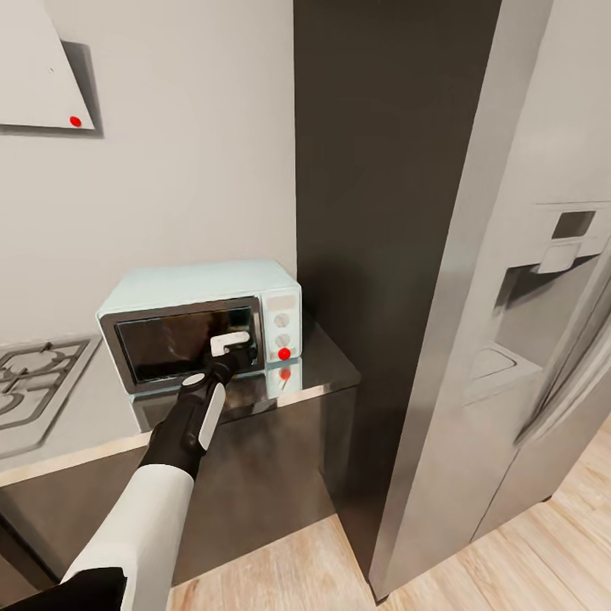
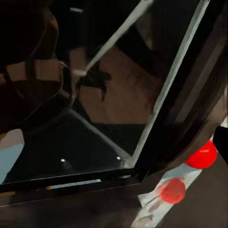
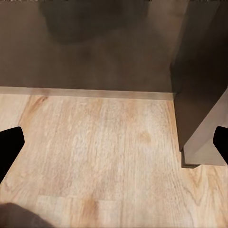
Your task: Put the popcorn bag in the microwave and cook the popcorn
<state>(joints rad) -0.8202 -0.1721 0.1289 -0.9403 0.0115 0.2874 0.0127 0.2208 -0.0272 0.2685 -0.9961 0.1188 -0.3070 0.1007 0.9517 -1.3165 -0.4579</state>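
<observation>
Tall grey fridge at right, countertop left of it bearing the microwave, door shut; likely stiff on its hinge, best pulled at the right edge by the knobs. Left gripper against the door glass, finger state impossible to tell. Right gripper spread wide over wood floor. Red button up close beside the glass from the left wrist
</observation>
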